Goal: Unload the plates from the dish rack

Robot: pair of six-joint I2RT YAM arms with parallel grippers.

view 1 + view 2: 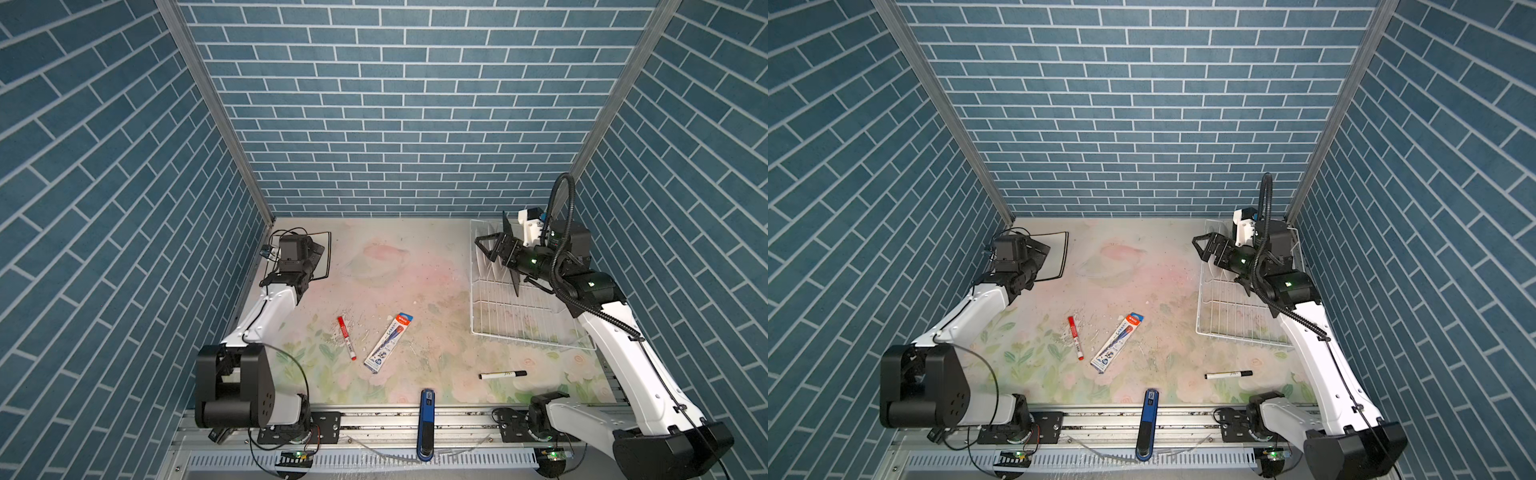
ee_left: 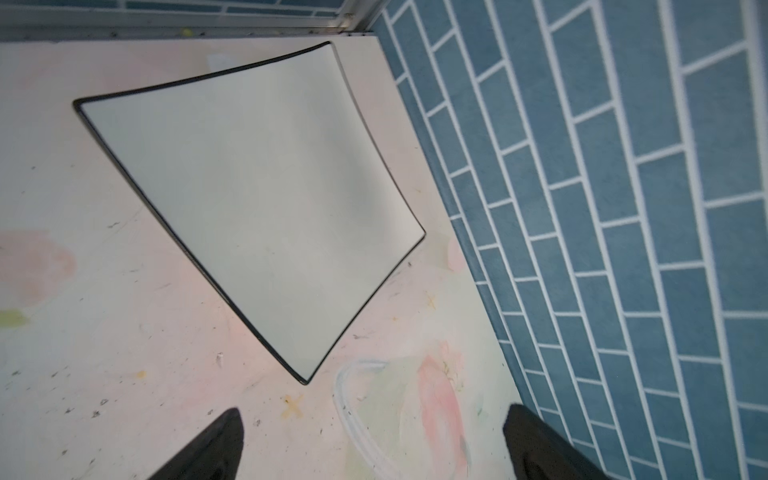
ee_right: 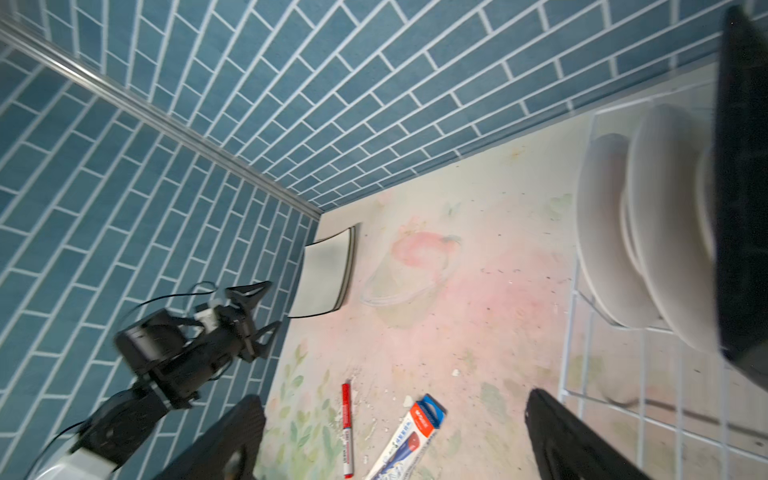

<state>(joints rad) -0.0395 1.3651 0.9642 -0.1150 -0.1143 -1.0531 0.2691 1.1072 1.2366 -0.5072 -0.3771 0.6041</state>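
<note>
A square cream plate (image 2: 257, 199) with a black rim lies flat in the far left corner of the table, also visible in both top views (image 1: 323, 266) (image 1: 1059, 253). My left gripper (image 2: 374, 440) (image 1: 313, 259) hovers open beside it, holding nothing. The white wire dish rack (image 1: 519, 320) (image 1: 1233, 316) (image 3: 623, 415) sits at the right. Round white plates (image 3: 602, 232) (image 1: 492, 266) and a black-backed square plate (image 3: 744, 208) (image 1: 508, 232) stand upright in it. My right gripper (image 1: 484, 249) (image 1: 1200, 249) (image 3: 395, 432) is open and empty over the rack's left edge, next to those plates.
A red marker (image 1: 346, 337) and a pen box (image 1: 388, 343) lie mid-table. A black marker (image 1: 503, 375) lies nearer the front right, and a blue stapler-like tool (image 1: 427, 424) sits across the front rail. Blue brick walls enclose three sides.
</note>
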